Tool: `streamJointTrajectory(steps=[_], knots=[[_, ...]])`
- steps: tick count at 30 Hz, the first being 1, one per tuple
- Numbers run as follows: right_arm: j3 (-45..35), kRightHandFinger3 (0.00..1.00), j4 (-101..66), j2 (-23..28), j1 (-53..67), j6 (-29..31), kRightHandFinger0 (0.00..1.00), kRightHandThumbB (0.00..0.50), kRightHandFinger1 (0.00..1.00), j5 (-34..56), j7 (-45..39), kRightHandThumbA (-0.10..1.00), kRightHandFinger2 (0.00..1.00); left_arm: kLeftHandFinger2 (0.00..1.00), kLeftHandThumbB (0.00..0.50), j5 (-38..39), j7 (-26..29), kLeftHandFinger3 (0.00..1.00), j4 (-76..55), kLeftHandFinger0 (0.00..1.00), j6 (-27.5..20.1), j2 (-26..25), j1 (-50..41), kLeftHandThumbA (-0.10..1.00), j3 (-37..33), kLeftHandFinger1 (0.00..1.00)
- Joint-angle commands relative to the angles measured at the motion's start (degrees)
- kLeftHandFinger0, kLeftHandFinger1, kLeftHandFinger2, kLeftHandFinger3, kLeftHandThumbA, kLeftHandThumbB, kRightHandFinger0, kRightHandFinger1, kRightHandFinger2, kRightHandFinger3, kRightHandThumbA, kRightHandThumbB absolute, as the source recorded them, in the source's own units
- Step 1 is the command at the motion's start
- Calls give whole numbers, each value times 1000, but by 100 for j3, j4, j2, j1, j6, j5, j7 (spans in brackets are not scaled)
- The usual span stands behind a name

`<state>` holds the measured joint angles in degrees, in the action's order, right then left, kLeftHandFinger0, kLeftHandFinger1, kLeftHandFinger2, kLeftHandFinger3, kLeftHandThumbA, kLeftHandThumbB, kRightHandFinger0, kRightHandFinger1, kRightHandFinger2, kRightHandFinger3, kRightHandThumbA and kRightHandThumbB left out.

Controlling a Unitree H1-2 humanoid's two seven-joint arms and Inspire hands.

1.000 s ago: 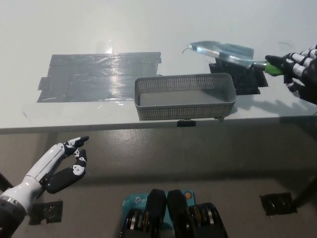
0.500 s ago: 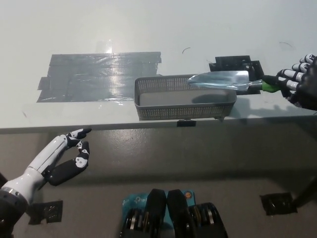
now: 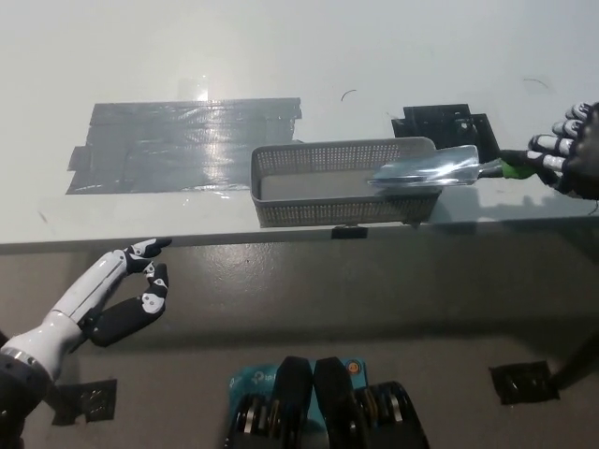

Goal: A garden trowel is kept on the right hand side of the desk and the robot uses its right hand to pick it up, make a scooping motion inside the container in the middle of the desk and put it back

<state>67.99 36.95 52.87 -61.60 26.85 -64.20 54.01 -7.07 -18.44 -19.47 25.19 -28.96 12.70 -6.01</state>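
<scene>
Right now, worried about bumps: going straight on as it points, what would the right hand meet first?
Likely the basket, at its right end; the trowel crosses that rim. Height unclear.

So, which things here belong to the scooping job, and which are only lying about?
For the job:
- trowel, held by the right hand
- grey mesh container

Lying about:
- grey tape patch
- black patch
- left hand, idle at lower left

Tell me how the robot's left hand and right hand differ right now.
The left hand is white; the right hand is black. The left hand is open and holds nothing; the right hand grips the garden trowel. The left hand hangs below the desk edge; the right hand is above the desk.
</scene>
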Motion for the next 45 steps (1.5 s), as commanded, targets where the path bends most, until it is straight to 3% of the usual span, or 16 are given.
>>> streamJointTrajectory(steps=[1, 13, 14, 16, 19, 23, 25, 27, 28, 30, 32, 34, 35, 38, 39, 45], knots=[[230, 303, -214, 332, -613, 8, 0, 156, 0, 49, 252, -64, 22, 1000, 34, -118, -77, 901, -165, 1000, 53, -109, 160, -7, -20, 1000], [702, 283, -131, 35, -1192, 8, 0, 181, 0, -26, 272, -34, 0, 1000, 23, -182, -124, 891, -133, 1000, 104, -80, 207, -4, -73, 1000], [799, 291, -118, -13, -1286, 8, 0, 148, 0, 3, 180, -55, 21, 1000, 24, -132, -118, 886, -121, 1000, 92, -56, 199, -15, -44, 1000], [917, 294, -203, 28, -1355, 8, 0, 143, 0, 168, -46, -40, 28, 1000, 19, -192, -115, 913, -133, 1000, 112, -46, 169, 0, -95, 1000], [911, 309, -12, 0, -1404, 8, 0, 170, 0, 216, -82, -66, 95, 1000, 22, -211, -106, 914, -119, 1000, 59, -68, 164, 15, -92, 1000], [808, 233, 570, -102, -1497, 8, 0, 93, 0, 278, -44, -49, 9, 1000, 38, -270, -85, 899, -107, 1000, 14, -79, 154, 38, -108, 1000], [751, 110, 779, -145, -1481, 8, 0, 68, 0, 264, -38, -99, 137, 1000, 38, -262, -90, 892, -69, 1000, -25, -77, 156, 62, -110, 1000], [812, 136, 885, -138, -1441, 8, 0, 72, 0, 207, 110, -100, 321, 1000, 34, -275, -87, 896, -71, 1000, -88, -81, 123, 65, -121, 1000], [851, 153, 930, -145, -1442, 8, 0, 71, 0, 209, 167, -100, 347, 1000, 33, -278, -85, 899, -65, 1000, -106, -82, 122, 65, -122, 1000], [951, 193, 905, -128, -1445, 8, 0, 93, 0, 191, 201, -63, 326, 1000, 50, -259, -67, 914, -120, 1000, 23, -47, 145, 85, -84, 1000], [904, 377, 633, 9, -1394, 8, 0, 167, 0, 192, -121, -17, 196, 1000, 46, -273, -104, 902, -203, 1000, 70, -60, 193, 89, -108, 1000], [859, 442, 630, 24, -1331, 8, 0, 215, 0, -89, -36, -24, 102, 1000, 37, -308, -118, 910, -248, 1000, 123, -71, 205, 75, -128, 1000], [823, 386, 705, 6, -1263, 8, 0, 231, 0, -278, 106, -16, 54, 1000, 41, -333, -111, 916, -245, 1000, 94, -78, 232, 42, -134, 1000], [840, 397, 690, 31, -1195, 8, 0, 244, 0, -279, 127, -27, 32, 1000, 38, -302, -130, 912, -245, 1000, 76, -86, 257, 26, -123, 1000], [804, 386, 747, 9, -1133, 8, 0, 214, 0, -377, 219, -6, 1, 1000, 39, -327, -148, 925, -254, 1000, 110, -109, 301, 37, -135, 1000], [567, 371, 455, 44, -871, 8, 0, 228, 0, -583, 123, -5, 0, 1000, 37, -319, -124, 887, -85, 1000, -9, -74, 379, 22, -140, 1000]])
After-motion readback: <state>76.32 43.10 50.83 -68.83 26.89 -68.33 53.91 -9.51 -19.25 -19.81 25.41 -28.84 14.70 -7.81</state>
